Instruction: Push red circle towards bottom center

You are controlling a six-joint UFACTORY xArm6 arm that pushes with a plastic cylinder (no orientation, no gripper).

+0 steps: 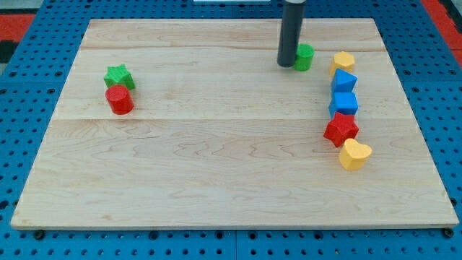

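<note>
The red circle (120, 100) lies on the wooden board (216, 159) at the view's left, touching a green star (119, 76) just above it. My tip (289, 64) is near the view's top, right of centre, far to the right of the red circle. It stands right beside a green circle block (304, 57), on that block's left side.
A column of blocks runs down the view's right: a yellow block (343, 62), a blue block (344, 81), a blue cube (343, 103), a red star (341, 128) and a yellow heart (354, 154). A blue pegboard (22, 130) surrounds the board.
</note>
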